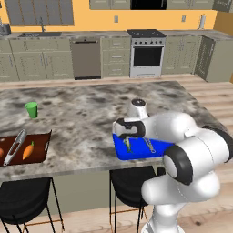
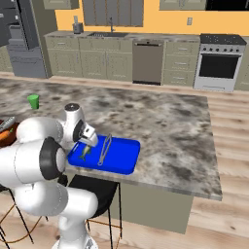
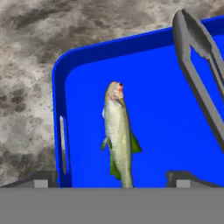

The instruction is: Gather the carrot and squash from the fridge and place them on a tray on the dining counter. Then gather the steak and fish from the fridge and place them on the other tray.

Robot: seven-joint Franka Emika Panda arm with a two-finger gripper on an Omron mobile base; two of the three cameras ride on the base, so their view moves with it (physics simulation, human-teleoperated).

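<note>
Here, in the left base view, the marble table [image 1: 86,118] carries a blue tray [image 1: 122,152] at its near edge, just behind the white arm. A fish [image 1: 128,144] and grey tongs [image 1: 149,145] lie in the tray, with the claw [image 1: 129,136] low over them. Far to the left sits a dark brown tray [image 1: 38,152] holding a carrot [image 1: 28,151] and a second pair of tongs [image 1: 14,146]; a green cup [image 1: 31,109] stands behind it, well apart from the blue tray.

From the right base view, the blue tray [image 2: 121,163] lies at the table's [image 2: 165,126] near edge, the fish [image 2: 85,152] at its left end under the claw [image 2: 89,141], the tongs [image 2: 104,150] just beside it. The green cup [image 2: 33,101] stands far left.

In the hand view, the fish [image 3: 119,135] lies flat on the blue tray's [image 3: 59,87] floor near its left wall, head away from the camera. The claw [image 3: 112,177] is released, its two fingertips [image 3: 43,178] spread wide on either side of the fish's tail, gripping nothing. The tongs [image 3: 199,65] lie to the right, apart from the fish.
</note>
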